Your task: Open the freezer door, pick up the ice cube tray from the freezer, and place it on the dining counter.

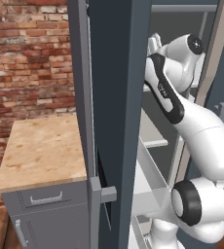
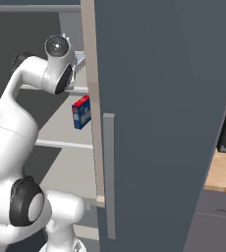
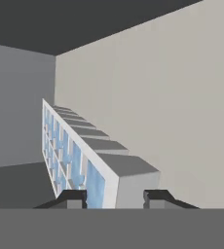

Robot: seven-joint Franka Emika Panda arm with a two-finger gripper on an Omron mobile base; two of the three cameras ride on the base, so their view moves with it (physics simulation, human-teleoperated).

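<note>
Ice cube tray [image 3: 80,155] between claw [image 3: 115,198] fingertips, inside freezer [image 2: 56,138], box [image 2: 81,112] below.

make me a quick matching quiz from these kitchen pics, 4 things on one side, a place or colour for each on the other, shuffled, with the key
Things:
1. ice cube tray
2. red-and-blue box
3. freezer door
4. wood-topped grey cabinet

Descriptions:
A. by the brick wall
B. between the claw fingertips
C. dark slate-blue, swung open
D. standing on a grey inner shelf

Pairs: 1-B, 2-D, 3-C, 4-A
</note>
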